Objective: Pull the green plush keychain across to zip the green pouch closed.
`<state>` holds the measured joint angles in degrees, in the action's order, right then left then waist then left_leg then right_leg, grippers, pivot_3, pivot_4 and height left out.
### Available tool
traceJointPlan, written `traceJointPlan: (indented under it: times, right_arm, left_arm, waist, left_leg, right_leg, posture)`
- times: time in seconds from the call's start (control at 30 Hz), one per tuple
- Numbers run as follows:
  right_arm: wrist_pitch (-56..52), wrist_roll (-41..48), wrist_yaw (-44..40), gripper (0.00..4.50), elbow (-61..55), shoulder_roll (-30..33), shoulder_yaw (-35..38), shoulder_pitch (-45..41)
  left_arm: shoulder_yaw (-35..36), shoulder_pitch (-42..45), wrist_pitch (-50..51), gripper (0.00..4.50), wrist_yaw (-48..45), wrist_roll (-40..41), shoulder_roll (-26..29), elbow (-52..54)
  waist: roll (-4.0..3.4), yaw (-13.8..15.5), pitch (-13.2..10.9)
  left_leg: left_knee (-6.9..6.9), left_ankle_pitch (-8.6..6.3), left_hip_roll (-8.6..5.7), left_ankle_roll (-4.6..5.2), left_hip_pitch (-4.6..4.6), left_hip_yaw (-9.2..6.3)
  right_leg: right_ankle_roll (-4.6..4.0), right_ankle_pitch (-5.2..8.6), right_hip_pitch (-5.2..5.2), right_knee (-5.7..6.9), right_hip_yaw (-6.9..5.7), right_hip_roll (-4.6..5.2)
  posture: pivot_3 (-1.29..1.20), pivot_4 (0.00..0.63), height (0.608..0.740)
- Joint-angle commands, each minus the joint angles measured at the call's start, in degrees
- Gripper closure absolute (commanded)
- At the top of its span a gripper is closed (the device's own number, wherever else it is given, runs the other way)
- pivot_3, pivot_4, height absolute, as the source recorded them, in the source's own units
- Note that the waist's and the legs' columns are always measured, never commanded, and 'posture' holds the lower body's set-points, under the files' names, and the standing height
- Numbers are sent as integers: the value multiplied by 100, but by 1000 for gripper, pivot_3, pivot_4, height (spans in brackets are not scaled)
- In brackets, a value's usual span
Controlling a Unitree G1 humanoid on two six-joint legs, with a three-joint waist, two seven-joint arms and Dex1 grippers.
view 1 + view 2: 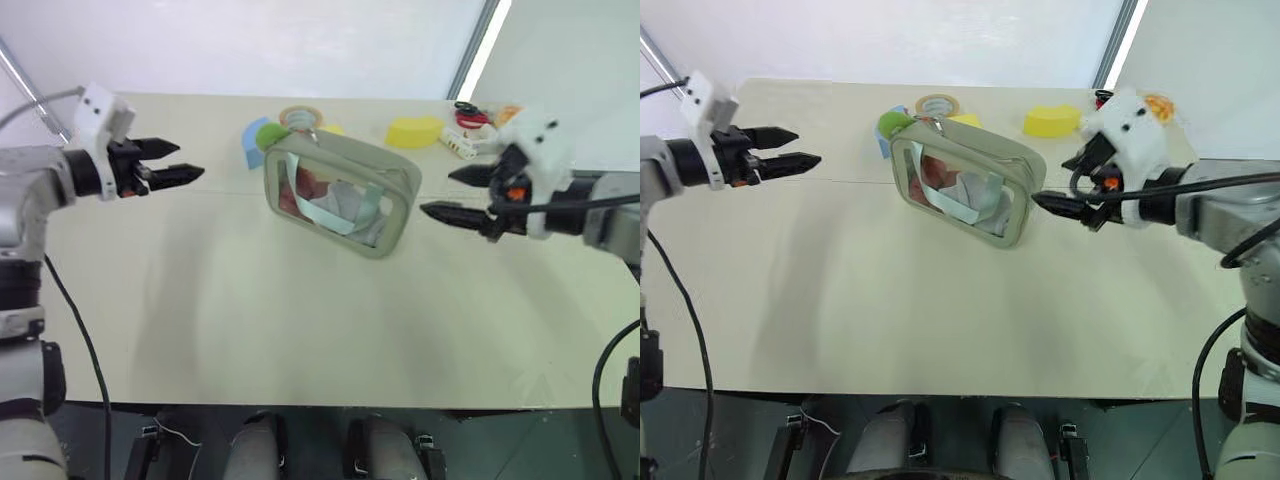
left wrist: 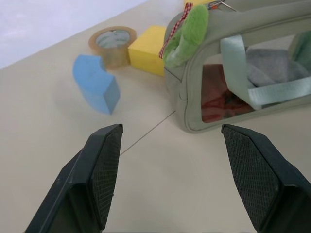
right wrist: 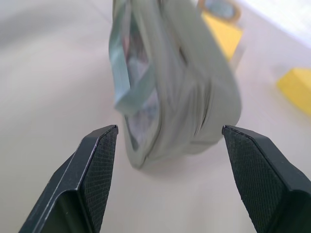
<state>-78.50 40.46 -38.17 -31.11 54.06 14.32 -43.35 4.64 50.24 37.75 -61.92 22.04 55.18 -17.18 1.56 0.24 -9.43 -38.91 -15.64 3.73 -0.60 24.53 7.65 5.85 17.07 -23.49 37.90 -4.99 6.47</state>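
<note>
a sage-green pouch (image 1: 340, 192) with a clear window and mint ribbon strap stands on its edge, centre top of the head view, on a cream table (image 1: 200, 300). the lime-green plush keychain (image 1: 270, 133) hangs at its upper left corner, beside a blue foam block (image 2: 97, 90), a tape roll (image 2: 112, 41) and a yellow block (image 2: 148, 48). the left gripper (image 1: 175, 165) hovers at mid left, fingers spread, empty. the right gripper (image 1: 462, 195) hovers just right of the pouch, fingers spread, empty.
</note>
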Motion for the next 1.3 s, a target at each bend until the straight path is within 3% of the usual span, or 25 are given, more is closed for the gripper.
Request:
traceJointPlan:
  times: [0.03,0.63,0.67,0.73,1.0,1.13,1.3]
  right_arm:
    - [72,115,59,937,6,-23,163,75]
    - [326,151,300,937,233,19,-52,-53]
    - [306,176,288,405,246,26,-48,-63]
    - [297,222,236,0,251,67,-53,-67]
    - [375,107,288,0,386,103,-246,-201]
    - [393,126,364,0,521,-140,-505,-556]
    - [843,-315,416,0,1123,-796,-1443,-1310]
  left_arm:
    - [14,336,-139,1047,-307,-14,85,-243]
    - [107,465,-310,1047,-259,-65,-198,-375]
    - [119,453,-298,757,-269,-49,-194,-353]
    - [139,439,-250,120,-322,-6,-173,-332]
    - [46,472,-243,50,-396,-85,-106,-290]
    - [75,410,126,50,-635,157,-61,-6]
    - [19,-13,689,50,-809,559,-69,1055]
  waist:
    - [0,14,0]
    - [0,32,0]
    - [0,32,0]
    - [0,32,0]
    - [0,31,0]
    - [0,12,0]
    - [-2,-89,-1]
  left_leg:
    - [-1,0,0,0,0,0]
    - [-7,-3,-1,5,3,1]
    - [-7,-3,-1,5,3,1]
    - [-8,-3,-1,5,3,1]
    - [-9,-3,-1,5,3,1]
    - [-8,-3,-1,5,3,1]
    - [-7,-3,1,5,3,0]
  right_leg:
    - [0,0,0,0,0,0]
    - [0,0,0,2,1,2]
    - [0,0,0,3,1,2]
    - [0,0,0,2,1,1]
    - [0,0,0,3,1,1]
    - [0,0,-1,4,1,1]
    - [1,0,-3,7,4,0]
  posture:
    - [0,150,740]
    - [0,150,740]
    - [0,150,740]
    - [0,150,740]
    - [0,150,740]
    - [0,150,740]
    - [0,150,740]
